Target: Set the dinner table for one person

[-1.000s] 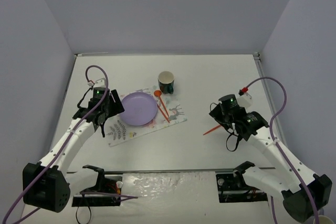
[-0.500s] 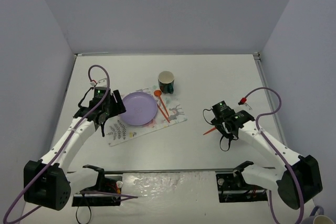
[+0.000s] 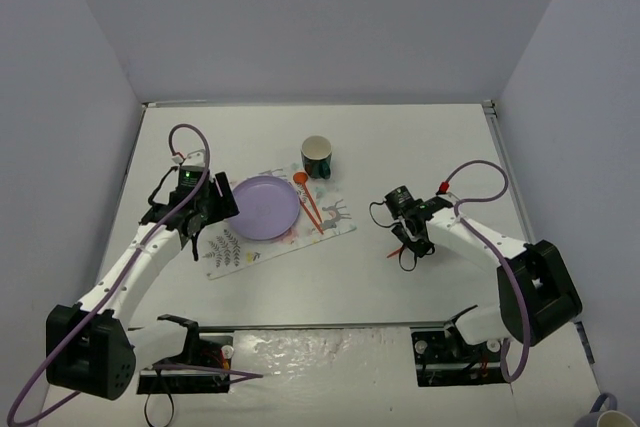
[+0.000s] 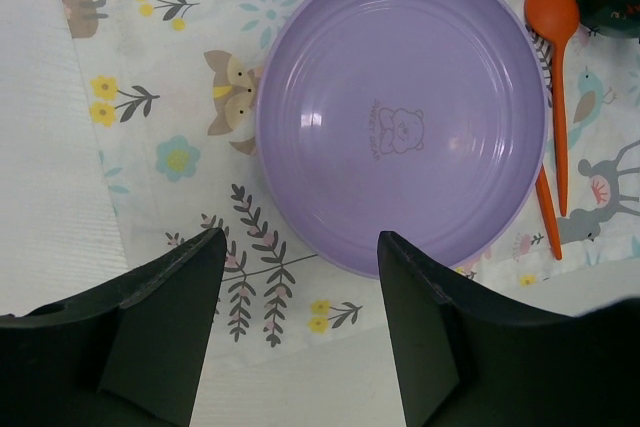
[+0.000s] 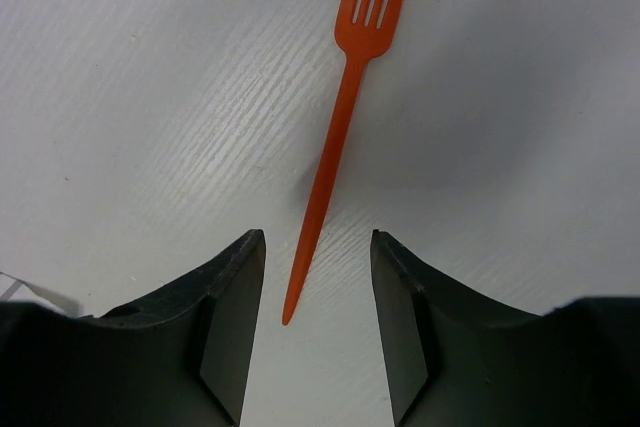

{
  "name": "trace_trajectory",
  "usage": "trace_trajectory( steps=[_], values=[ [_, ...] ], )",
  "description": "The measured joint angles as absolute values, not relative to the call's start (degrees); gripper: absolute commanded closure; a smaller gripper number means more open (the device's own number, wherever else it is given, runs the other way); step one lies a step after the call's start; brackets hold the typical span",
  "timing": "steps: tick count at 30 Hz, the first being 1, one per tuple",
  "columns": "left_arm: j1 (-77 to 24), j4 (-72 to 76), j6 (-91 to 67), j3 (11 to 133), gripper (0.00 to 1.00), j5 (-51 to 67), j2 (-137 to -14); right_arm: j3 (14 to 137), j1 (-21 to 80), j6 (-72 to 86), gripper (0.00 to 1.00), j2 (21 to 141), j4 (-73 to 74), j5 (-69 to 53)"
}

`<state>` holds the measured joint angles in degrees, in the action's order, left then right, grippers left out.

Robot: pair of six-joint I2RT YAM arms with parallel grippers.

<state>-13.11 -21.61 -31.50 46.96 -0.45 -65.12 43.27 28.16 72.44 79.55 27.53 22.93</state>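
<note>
The white table (image 3: 420,137) lies under everything and runs from wall to wall.

On the left, the left claw (image 4: 298,247) hangs by the left edge of the plate (image 4: 400,117). Its two fingers are spread wide and it holds nothing.

The mat (image 4: 150,97) with animals and leaves lies flat on the table. The purple plate sits on the mat. That part looks done.

Just right of the plate lies an orange spoon (image 4: 555,12), also on the mat. A thin orange stick (image 4: 545,212) lies close by it. It may be a knife, but I cannot tell.

A cup (image 3: 316,156) stands upright at the far edge of the mat, near the round end of the spoon. That looks done too.

Farther right, the orange fork (image 5: 345,97) lies flat on the bare table, well apart from the mat. It is the one thing not in its place.

The right claw (image 5: 316,247) is low over the thin end of the fork. Its fingers are spread, one on each side of the handle, and they do not pinch it.

So most of the job looks done. I think what is left is to grab the fork and lay it on the mat by the plate.
</note>
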Motion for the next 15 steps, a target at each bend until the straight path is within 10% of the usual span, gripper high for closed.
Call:
trace_trajectory(
  steps=[12,15],
  values=[
    [-13.0,-21.7,-31.4,47.0,0.41,-0.9,-64.9,41.5,28.1,72.3,0.59,84.7,22.1,20.1],
    [-13.0,-21.7,-31.4,47.0,0.41,-0.9,-64.7,40.8,28.1,72.3,0.87,84.2,21.2,20.0]
  ],
)
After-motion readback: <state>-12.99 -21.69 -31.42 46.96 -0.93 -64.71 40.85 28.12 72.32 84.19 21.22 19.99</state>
